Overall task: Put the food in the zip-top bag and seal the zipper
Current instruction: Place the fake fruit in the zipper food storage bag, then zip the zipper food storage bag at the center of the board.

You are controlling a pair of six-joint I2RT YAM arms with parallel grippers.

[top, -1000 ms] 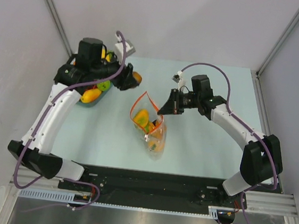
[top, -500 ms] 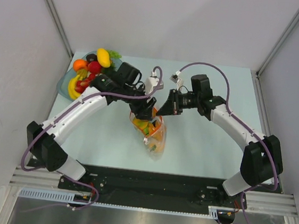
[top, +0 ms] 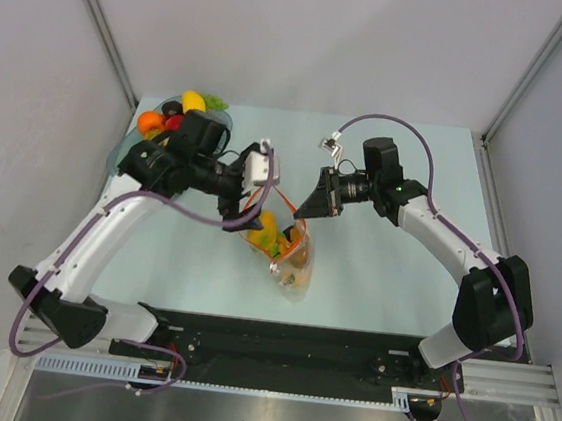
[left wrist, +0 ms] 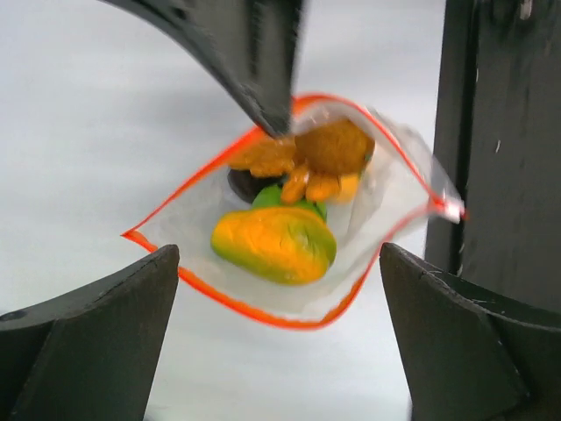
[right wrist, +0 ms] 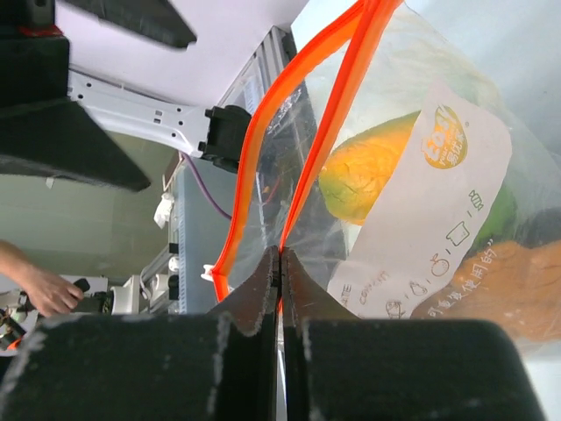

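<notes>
Hovering spread wide over the zip-top bag [top: 291,257] at centre of the table [top: 404,284], food [left wrist: 273,244] inside, left gripper [top: 244,210] should be lifting straight up while right gripper [right wrist: 280,254] is pinching the zipper [right wrist: 337,105] at bag's 1 o'clock.

Overhead camera: fixed high at the near edge, looking down over the whole tabletop [top: 395,273]. Left wrist camera: close, facing into the open bag [left wrist: 188,241]. Right wrist camera: very close, along the same bag's rim.
</notes>
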